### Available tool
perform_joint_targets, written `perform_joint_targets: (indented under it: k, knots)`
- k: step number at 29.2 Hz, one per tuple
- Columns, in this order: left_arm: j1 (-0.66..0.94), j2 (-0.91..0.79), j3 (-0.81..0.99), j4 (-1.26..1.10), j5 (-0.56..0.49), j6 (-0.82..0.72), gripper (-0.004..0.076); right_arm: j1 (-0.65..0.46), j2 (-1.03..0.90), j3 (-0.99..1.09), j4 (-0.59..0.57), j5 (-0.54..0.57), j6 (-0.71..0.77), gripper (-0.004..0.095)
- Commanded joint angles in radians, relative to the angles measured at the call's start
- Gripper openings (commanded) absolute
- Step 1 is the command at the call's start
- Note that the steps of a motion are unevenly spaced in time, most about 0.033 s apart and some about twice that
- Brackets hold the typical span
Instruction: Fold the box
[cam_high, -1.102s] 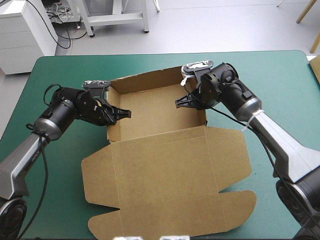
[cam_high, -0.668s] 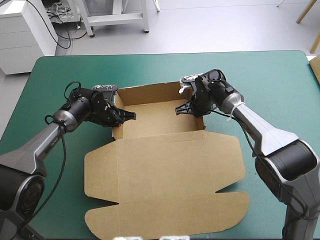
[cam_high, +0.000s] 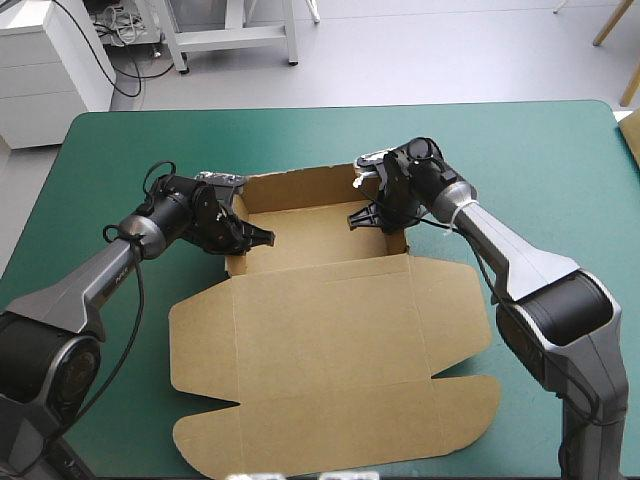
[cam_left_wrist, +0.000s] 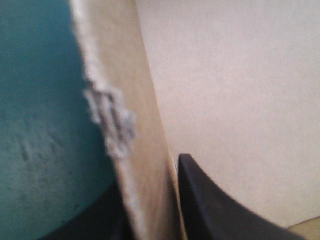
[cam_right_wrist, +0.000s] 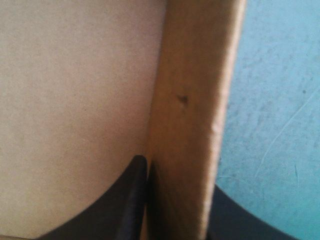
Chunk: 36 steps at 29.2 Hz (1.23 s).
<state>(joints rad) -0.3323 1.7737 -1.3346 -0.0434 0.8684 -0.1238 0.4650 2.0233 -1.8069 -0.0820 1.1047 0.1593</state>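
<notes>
The brown box (cam_high: 330, 330) lies mid-table as an open tray with raised walls, its lid flat toward the near edge. My left gripper (cam_high: 262, 238) is partly open around the tray's left wall (cam_left_wrist: 145, 150); one black finger (cam_left_wrist: 210, 205) lies inside the tray and the other outside, over the teal-green cover. My right gripper (cam_high: 358, 218) is partly open around the right wall (cam_right_wrist: 192, 100), with one finger (cam_right_wrist: 127, 200) inside the tray. The wall's torn top edge runs ahead of the left gripper (cam_left_wrist: 150, 200). Seen from the right gripper (cam_right_wrist: 175, 200), the wall stands upright between its fingers.
The teal-green cover (cam_high: 560, 170) shows wide on both sides of the box and beyond its far wall. The lid's rounded flaps (cam_high: 200, 330) spread left and right, and its front flap reaches close to the table's near edge.
Both arms have stretched farther over the table and come lower on the side walls. The box has shifted slightly, and its tray now looks narrower and lower.
</notes>
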Motion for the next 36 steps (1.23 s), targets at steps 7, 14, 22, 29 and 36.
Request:
perform_joint_targets:
  k: [7, 14, 22, 29, 36]
  knots:
    - [0.002, -0.087, -0.024, 0.043, 0.030, 0.028, 0.0394, 0.003, -0.071, -0.193, -0.014, 0.065, -0.016, 0.0402]
    - [0.002, -0.140, -0.106, 0.038, 0.123, 0.028, 0.0393, 0.003, -0.134, -0.198, -0.009, 0.065, -0.016, 0.0403]
    - [0.002, -0.175, -0.265, 0.038, 0.369, 0.028, 0.0393, 0.003, -0.227, -0.198, -0.007, 0.065, -0.018, 0.0402]
    - [0.002, -0.256, -0.412, -0.028, 0.406, 0.026, 0.0391, 0.003, -0.289, -0.198, -0.007, 0.065, -0.020, 0.0402]
    - [0.002, -0.421, -0.454, -0.028, 0.406, 0.047, 0.0364, 0.003, -0.294, -0.198, 0.014, 0.065, -0.035, 0.0402]
